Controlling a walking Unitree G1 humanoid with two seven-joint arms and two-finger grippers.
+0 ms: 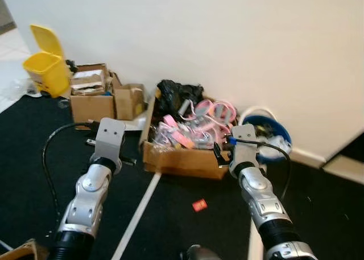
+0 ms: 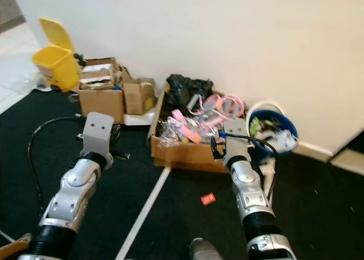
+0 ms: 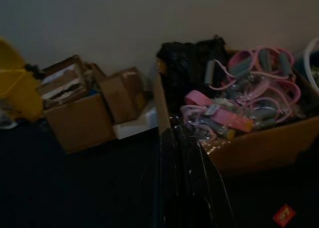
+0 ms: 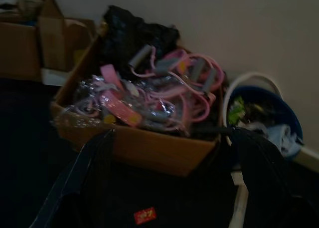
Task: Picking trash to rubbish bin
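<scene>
Floor (image 1: 34, 157): black carpet crossed by a white strip (image 1: 138, 211) running from about 6 o'clock up toward the middle box.
Red wrapper (image 1: 199, 205): small red piece of trash lying flat on the carpet, just past the arms at about 5 o'clock from the middle box, between the two forearms and nearer the right one; touched by nothing.
Left end effector (image 3: 184, 153): held out above the carpet at about 9 o'clock of the red wrapper; its black fingers lie pressed together with nothing between them.
Right end effector (image 4: 169, 158): held out in front of the near wall of the middle box, at about 1 o'clock of the red wrapper; its two black fingers (image 4: 84, 173) stand wide apart and hold nothing.
Cardboard box (image 1: 182, 160): open box on the carpet at 12 o'clock, heaped with pink straps (image 1: 207, 115), clear plastic and a black bag (image 1: 177, 94) at its far end.
Blue bin (image 1: 281, 136): round tub with a white handle at about 2 o'clock, just beside the cardboard box, against the wall, with scraps inside.
Small boxes (image 1: 105, 98): two brown cartons at about 10 o'clock, side by side, stuffed with paper.
Yellow bin (image 1: 46, 64): at about 10 o'clock, farthest left, lid tipped up, just beside the small boxes.
Wall (image 1: 256, 38): plain white, behind everything.
</scene>
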